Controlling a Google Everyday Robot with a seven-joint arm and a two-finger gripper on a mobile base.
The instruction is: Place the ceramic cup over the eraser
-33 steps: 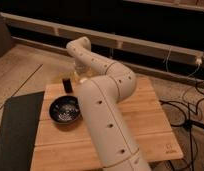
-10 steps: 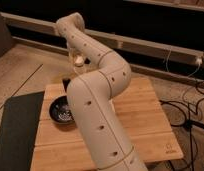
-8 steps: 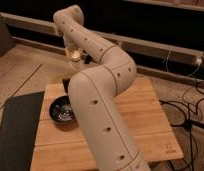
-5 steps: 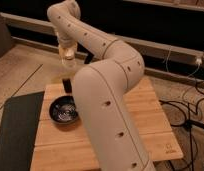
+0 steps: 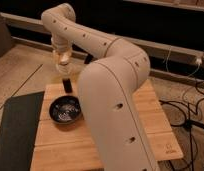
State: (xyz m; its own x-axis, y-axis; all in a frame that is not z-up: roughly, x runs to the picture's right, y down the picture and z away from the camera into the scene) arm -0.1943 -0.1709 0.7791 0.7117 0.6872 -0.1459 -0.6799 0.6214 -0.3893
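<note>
My gripper hangs from the arm at the far left of the wooden table. It is shut on the small off-white ceramic cup and holds it in the air. The eraser, a small black upright block, stands on the table right below the cup. I cannot tell whether its top and the cup's underside touch. My large white arm covers the middle of the table.
A wide black bowl sits on the table just in front of the eraser. A dark mat lies on the floor to the left. Cables trail on the floor at the right.
The arm has swung left and lifted, carrying the cup from the table's back edge to a spot above the eraser. The bowl has not moved.
</note>
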